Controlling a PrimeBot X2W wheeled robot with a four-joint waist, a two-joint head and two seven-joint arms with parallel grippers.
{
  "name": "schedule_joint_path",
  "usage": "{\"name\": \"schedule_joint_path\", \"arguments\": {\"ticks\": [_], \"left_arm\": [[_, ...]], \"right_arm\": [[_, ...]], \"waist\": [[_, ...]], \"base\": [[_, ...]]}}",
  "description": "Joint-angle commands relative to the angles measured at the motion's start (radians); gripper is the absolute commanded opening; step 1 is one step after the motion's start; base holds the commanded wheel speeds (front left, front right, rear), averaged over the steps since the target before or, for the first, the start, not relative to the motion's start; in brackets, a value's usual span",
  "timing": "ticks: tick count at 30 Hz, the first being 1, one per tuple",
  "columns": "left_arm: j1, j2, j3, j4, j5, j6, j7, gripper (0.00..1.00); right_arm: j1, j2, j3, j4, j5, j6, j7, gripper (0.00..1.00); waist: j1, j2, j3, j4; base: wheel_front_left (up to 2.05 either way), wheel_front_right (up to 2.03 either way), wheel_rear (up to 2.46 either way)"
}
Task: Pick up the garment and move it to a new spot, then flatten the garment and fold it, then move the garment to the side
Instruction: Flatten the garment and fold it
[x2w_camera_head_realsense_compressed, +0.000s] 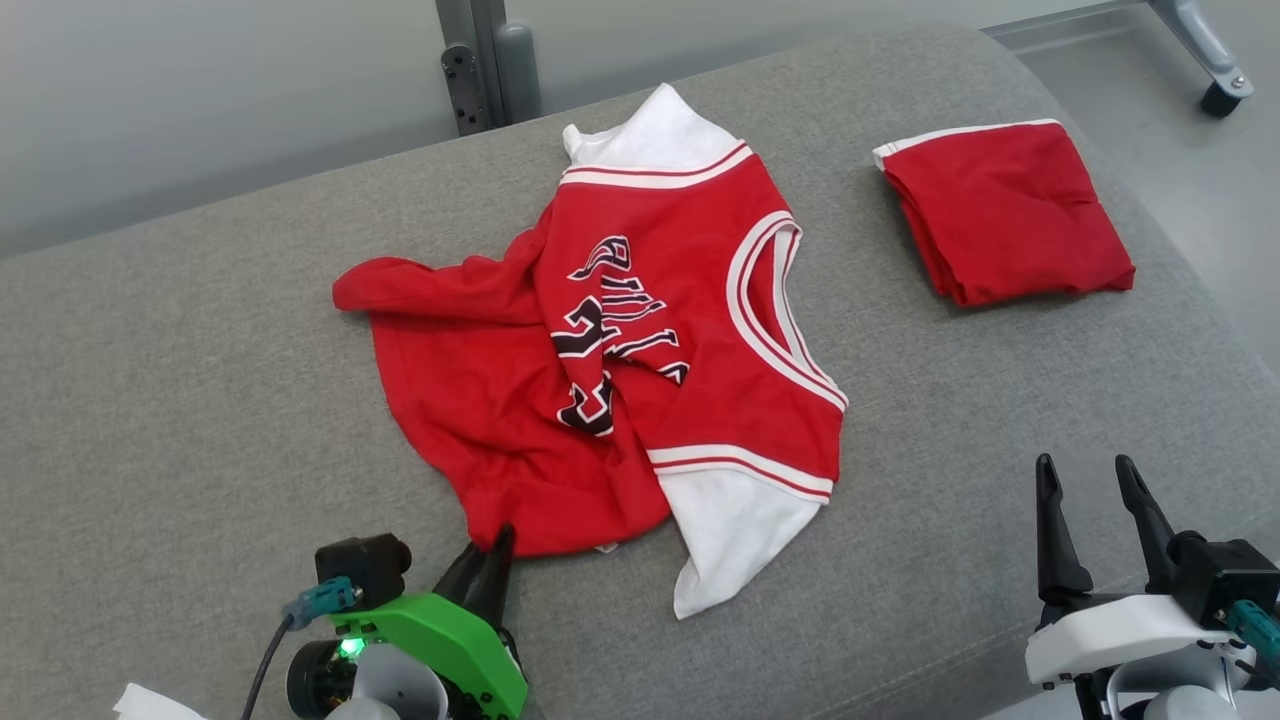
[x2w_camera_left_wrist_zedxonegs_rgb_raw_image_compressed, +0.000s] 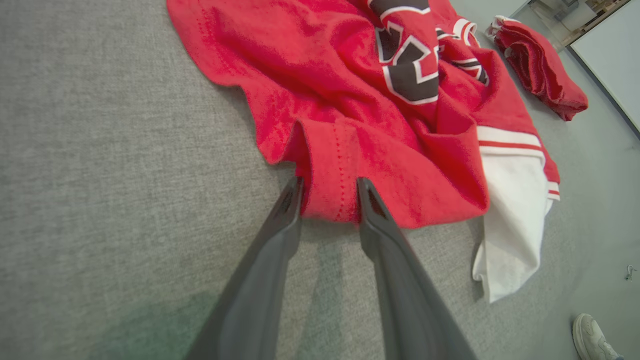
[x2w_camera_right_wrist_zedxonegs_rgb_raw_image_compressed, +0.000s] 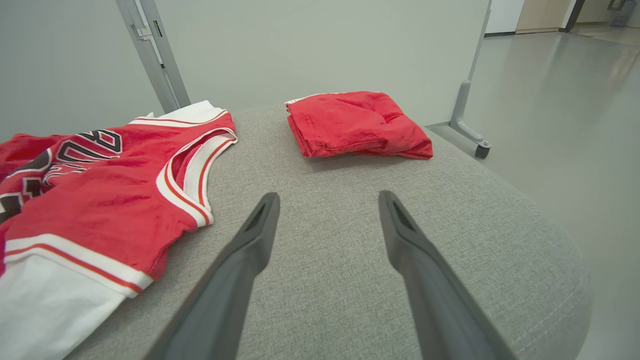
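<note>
The garment (x2w_camera_head_realsense_compressed: 650, 330) is a red jersey with white sleeves and black lettering, lying rumpled in the middle of the grey cushion (x2w_camera_head_realsense_compressed: 180, 380). My left gripper (x2w_camera_head_realsense_compressed: 490, 560) is at its near hem. In the left wrist view the two fingers (x2w_camera_left_wrist_zedxonegs_rgb_raw_image_compressed: 330, 192) are drawn in on either side of a raised fold of that red hem (x2w_camera_left_wrist_zedxonegs_rgb_raw_image_compressed: 332, 170), which fills the gap between them. My right gripper (x2w_camera_head_realsense_compressed: 1090, 480) stands open over bare cushion at the lower right, apart from the jersey (x2w_camera_right_wrist_zedxonegs_rgb_raw_image_compressed: 100, 200); in its own wrist view the gap between its fingers (x2w_camera_right_wrist_zedxonegs_rgb_raw_image_compressed: 327, 200) holds nothing.
A second red garment (x2w_camera_head_realsense_compressed: 1005, 210) lies folded at the cushion's far right. The cushion's rounded right edge drops to the floor. A metal post (x2w_camera_head_realsense_compressed: 490, 60) rises behind it, and a caster foot (x2w_camera_head_realsense_compressed: 1220, 95) stands at the top right. A person's shoe (x2w_camera_left_wrist_zedxonegs_rgb_raw_image_compressed: 592, 335) is on the floor.
</note>
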Motion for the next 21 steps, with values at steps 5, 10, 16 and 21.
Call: {"name": "schedule_joint_path", "arguments": {"ticks": [5,10,16,21], "left_arm": [[0.003,0.003,0.012,-0.091,-0.027,-0.024,-0.031,0.0],[0.088,0.041,0.026,-0.288,-0.039,0.02,0.001,0.0],[0.24,0.103,0.037,-0.527,-0.033,0.107,0.057,0.0],[0.334,0.13,0.052,-0.647,-0.037,0.17,0.081,0.0]], "right_arm": [[-0.012,-0.003,0.001,0.005,-0.001,0.0,0.0,1.0],[0.011,-0.002,-0.008,0.007,-0.004,0.0,0.0,1.0],[0.039,-0.003,-0.011,0.007,0.003,0.0,0.0,1.0],[0.021,-0.003,-0.003,0.002,0.008,0.0,0.0,1.0]], "waist": [[0.0,0.0,-0.016,0.042],[0.0,0.0,-0.04,0.078],[0.0,0.0,-0.051,0.142],[0.0,0.0,-0.035,0.186]], "base": [[0.0,0.0,0.0],[0.0,0.0,0.0],[0.0,0.0,0.0],[0.0,0.0,0.0]]}}
